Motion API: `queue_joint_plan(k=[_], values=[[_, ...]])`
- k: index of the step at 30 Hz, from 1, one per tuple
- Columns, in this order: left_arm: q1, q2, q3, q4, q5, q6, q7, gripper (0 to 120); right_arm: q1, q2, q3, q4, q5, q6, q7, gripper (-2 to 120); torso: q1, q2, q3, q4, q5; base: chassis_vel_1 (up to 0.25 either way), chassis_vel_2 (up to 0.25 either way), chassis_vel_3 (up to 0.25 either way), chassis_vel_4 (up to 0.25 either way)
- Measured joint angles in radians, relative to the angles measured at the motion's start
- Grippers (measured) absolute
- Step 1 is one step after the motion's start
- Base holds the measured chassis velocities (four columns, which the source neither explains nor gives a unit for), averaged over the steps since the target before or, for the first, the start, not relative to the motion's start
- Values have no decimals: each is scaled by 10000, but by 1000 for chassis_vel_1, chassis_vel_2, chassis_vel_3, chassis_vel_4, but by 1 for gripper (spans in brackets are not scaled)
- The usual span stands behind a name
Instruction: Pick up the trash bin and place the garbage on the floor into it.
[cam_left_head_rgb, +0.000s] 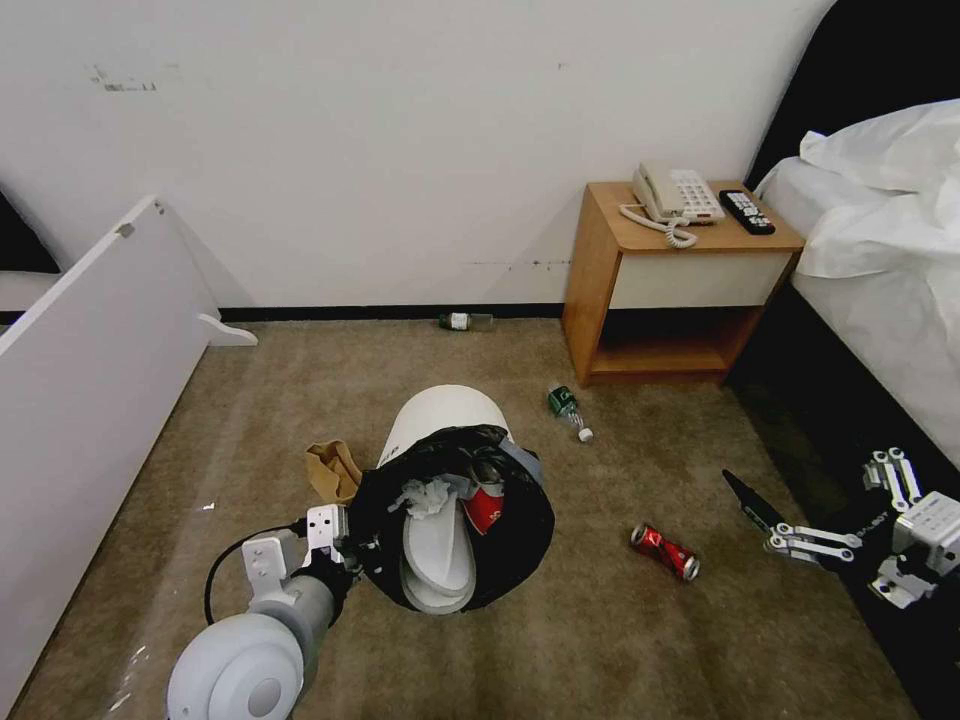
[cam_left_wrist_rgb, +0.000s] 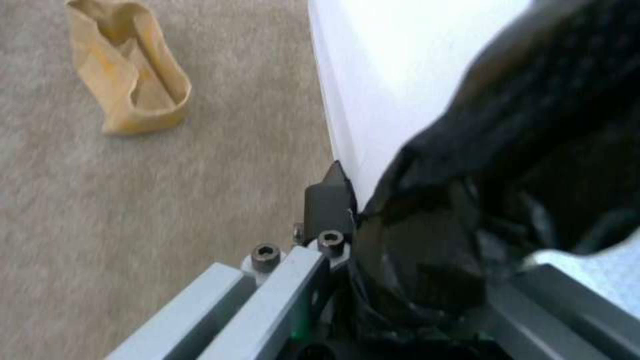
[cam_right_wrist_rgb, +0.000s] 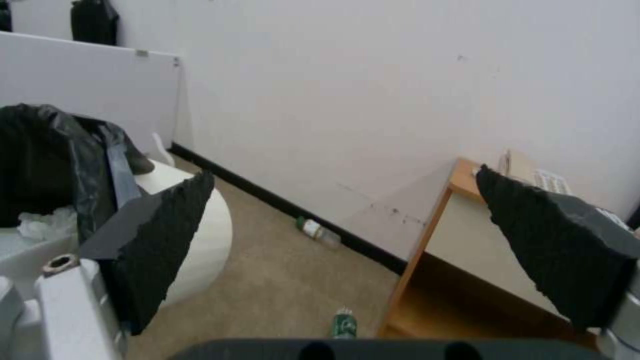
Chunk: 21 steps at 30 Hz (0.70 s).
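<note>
The left gripper (cam_left_head_rgb: 345, 545) is clamped on the bagged rim of the trash bin (cam_left_head_rgb: 440, 420), held tilted above the floor (cam_left_head_rgb: 600, 650) at centre. The right gripper (cam_left_head_rgb: 800, 540) hangs spread wide at the near right, just right of the red can (cam_left_head_rgb: 664, 552). That thin, light, dentable cylinder might roll, so I'd pinch it across its middle.

Bin (cam_left_head_rgb: 440, 415): white, black liner. Inside it: white slippers (cam_left_head_rgb: 437, 550), white tissue (cam_left_head_rgb: 428, 495), red packet (cam_left_head_rgb: 487, 508). Carpet (cam_left_head_rgb: 620, 640): beige-brown. Can (cam_left_head_rgb: 664, 552): red, silver ends. Bottles (cam_left_head_rgb: 567, 408) (cam_left_head_rgb: 464, 321): green labels. Paper bag (cam_left_head_rgb: 333, 468): brown. Nightstand (cam_left_head_rgb: 680, 285): orange-brown wood, cream drawer. Phone (cam_left_head_rgb: 677, 195): off-white. Remote (cam_left_head_rgb: 747, 211): black. Bedding (cam_left_head_rgb: 890, 220): white.
</note>
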<state>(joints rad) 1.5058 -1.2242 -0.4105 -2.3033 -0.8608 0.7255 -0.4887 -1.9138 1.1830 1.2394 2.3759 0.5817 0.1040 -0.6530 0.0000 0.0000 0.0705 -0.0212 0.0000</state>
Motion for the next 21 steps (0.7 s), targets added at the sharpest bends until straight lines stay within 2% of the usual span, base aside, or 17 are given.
queue_joint_plan(k=[13,21], values=[[-11,-62,-4,65,21,0,13,0,47,27,-5,-76,-26,41,14,100,1,0,2,0,0,-202,203,204,-199],[-29,-58,-9,112,21,0,16,0,-6,-61,-73,-163,-19,337,98,100,1,-1,0,2,-1,-73,75,59,-70]])
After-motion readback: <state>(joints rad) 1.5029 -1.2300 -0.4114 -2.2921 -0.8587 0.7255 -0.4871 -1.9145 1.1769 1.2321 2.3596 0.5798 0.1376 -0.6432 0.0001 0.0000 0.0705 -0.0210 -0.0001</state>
